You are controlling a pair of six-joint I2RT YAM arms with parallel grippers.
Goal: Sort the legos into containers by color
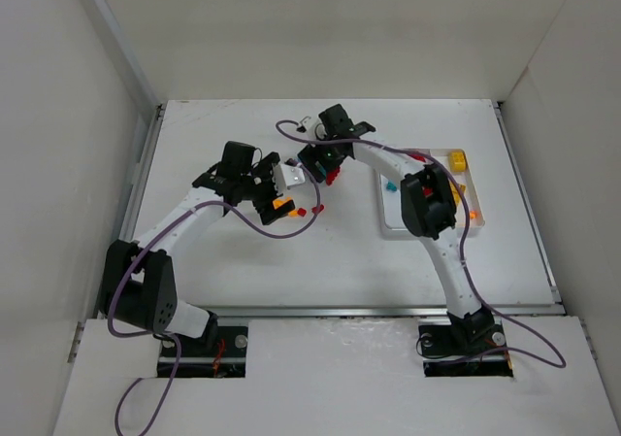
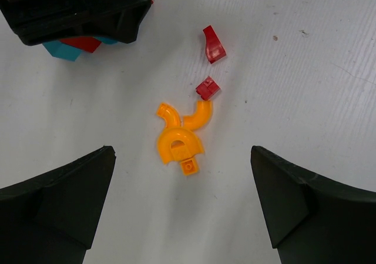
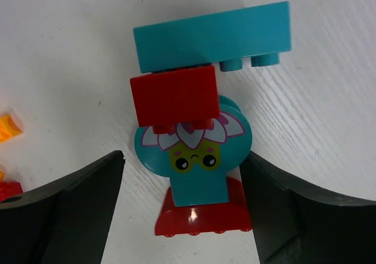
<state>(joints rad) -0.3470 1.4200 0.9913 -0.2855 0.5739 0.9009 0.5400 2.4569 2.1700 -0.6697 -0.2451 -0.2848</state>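
So on the left, the left gripper (image 2: pixel 180 152) is wide open, holding nothing, and hangs over the table with a little bunch of orange curved plastic lego pieces (image 2: pixel 179 143) pretty much dead centre between its fingers. A tiny orange square stud (image 2: pixel 188 167) is the bit closest to the palm. A small red lego chunk (image 2: pixel 207 88) touches the far end of that bunch, and a red sloped lego (image 2: pixel 214 44) lies further ahead of the fingertips, a touch to the right. The whole string runs away from the palm, so the jaws would close across its narrow way, which looks handy to me. Over on the right, the right gripper (image 3: pixel 181 158) has its jaws spread too and isn't gripping anything I can see. A pile sits between its fingers: a red curved lego base (image 3: pixel 202 220) nearest the palm, a teal round-headed lego with a flower face (image 3: pixel 194 158) nearly filling the gap, a red square block (image 3: pixel 174 95) ahead of that, and a teal flat brick (image 3: pixel 211 37) lying crosswise at the far end. The white plastic divided tray (image 1: pixel 388 226) sits back behind that hand, under its own forearm, so I'd guess the right arm is the nearer one for drop-offs.
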